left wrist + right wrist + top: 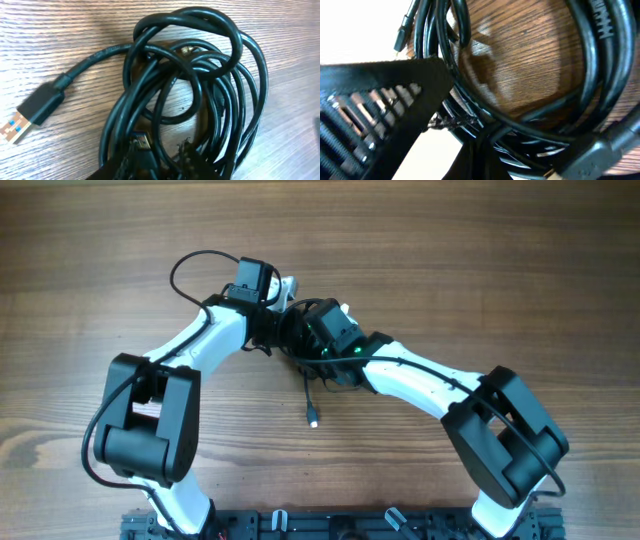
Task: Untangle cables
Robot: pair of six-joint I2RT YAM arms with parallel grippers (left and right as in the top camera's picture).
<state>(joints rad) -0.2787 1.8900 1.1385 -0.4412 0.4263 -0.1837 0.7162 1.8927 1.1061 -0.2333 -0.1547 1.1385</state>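
The right gripper (300,338) is clenched at the coil of thin black cables (200,13); a grasp cannot be confirmed. The left gripper (268,332) is partly open. The coil lies between both grippers on the brown wooden desk (500,260), with one plug end (313,420) trailing nearward.

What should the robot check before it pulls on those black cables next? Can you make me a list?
1. Cables untangled: not ok, they loop through each other in one coil.
2. USB plug free of the coil: ok, it lies flat on the table.
3. Right gripper shut: ok.
4. Right gripper holding a cord: cannot tell.
5. Left gripper open: partly.
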